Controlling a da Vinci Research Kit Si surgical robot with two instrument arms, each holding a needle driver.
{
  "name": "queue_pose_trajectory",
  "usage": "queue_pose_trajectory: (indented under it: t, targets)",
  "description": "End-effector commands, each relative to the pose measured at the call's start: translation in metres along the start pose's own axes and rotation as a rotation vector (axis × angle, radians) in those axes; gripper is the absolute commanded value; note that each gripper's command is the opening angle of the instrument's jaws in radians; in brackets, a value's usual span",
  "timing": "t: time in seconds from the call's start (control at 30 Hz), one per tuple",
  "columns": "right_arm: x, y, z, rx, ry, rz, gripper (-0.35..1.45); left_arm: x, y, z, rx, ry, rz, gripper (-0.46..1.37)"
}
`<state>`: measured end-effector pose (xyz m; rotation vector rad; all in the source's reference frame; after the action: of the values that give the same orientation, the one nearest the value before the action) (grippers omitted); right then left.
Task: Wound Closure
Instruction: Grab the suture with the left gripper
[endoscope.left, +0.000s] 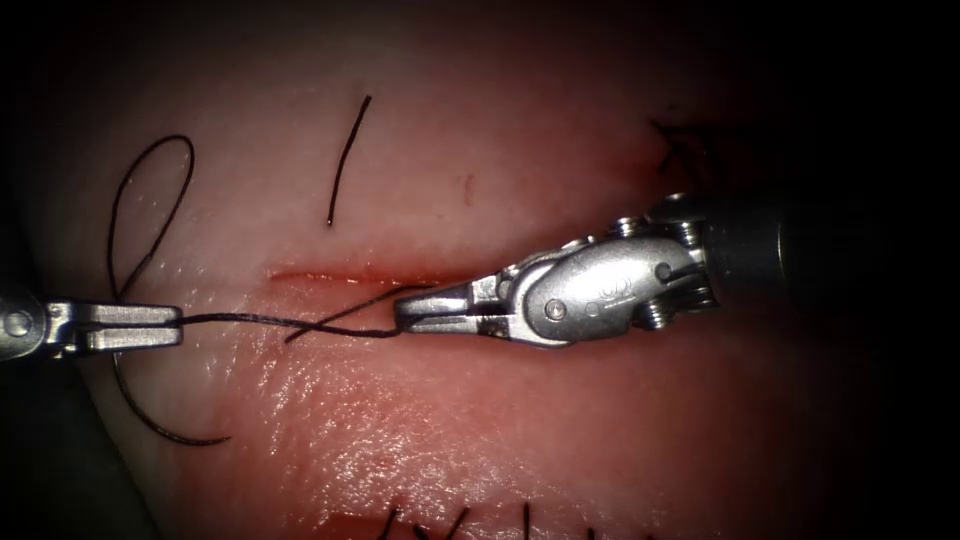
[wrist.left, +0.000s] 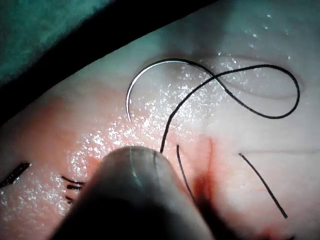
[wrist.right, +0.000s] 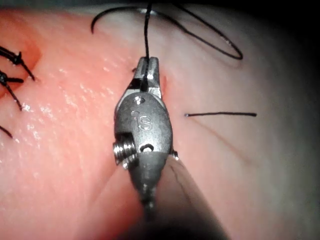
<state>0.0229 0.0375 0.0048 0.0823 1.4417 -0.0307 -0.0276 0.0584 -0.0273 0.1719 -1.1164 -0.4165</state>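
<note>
The right tool (endoscope.left: 405, 312) reaches in from the right and lies just below the cut (endoscope.left: 350, 275), its jaws pressed together on the thread (endoscope.left: 250, 319). From its own wrist view (wrist.right: 148, 65) the thread runs straight out of the closed tip. The left tool (endoscope.left: 172, 326) comes in low at the left edge, jaws also pinched on that strand, so the thread lies drawn in a nearly straight line between the two tips. A second short run of thread crosses this line near the right tool and climbs toward the cut's right part.

Beyond the left tool, the thread loops up over the pale tissue (endoscope.left: 560, 130) at far left and a dark curve swings down below the jaws. In the left wrist view the needle (wrist.left: 150, 72) lies flat on the tissue, free of both tools and not in the tissue, with the thread (wrist.left: 260, 90) trailing from its end in a wide loop.

Above the cut lies a loose cut end (endoscope.left: 348, 160), well apart from both tools. Red fluid (endoscope.left: 330, 273) lines the cut. Knotted stitches (endoscope.left: 685, 145) sit above the right tool's wrist, and more stitch ends (endoscope.left: 455, 522) show along the lower edge.
</note>
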Motion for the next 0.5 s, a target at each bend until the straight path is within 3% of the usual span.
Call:
queue_pose_trajectory:
  t: [0.03,0.2,0.5]
  targets:
    - [-0.0001,0.0,-0.0001,-0.011,0.0,0.001,0.66,0.0,0.0001,-0.0004,-0.007,0.002,0.002,-0.35]
    - [-0.0004,0.0002,-0.0008,-0.057,-0.031,0.007,0.99,0.0003,0.0003,-0.0016,-0.005,0.01,0.003,-0.35]
    - [-0.0019,0.0025,-0.0048,-0.075,-0.044,0.021,0.89,0.0005,-0.0002,-0.0023,-0.007,0.015,0.012,-0.35]
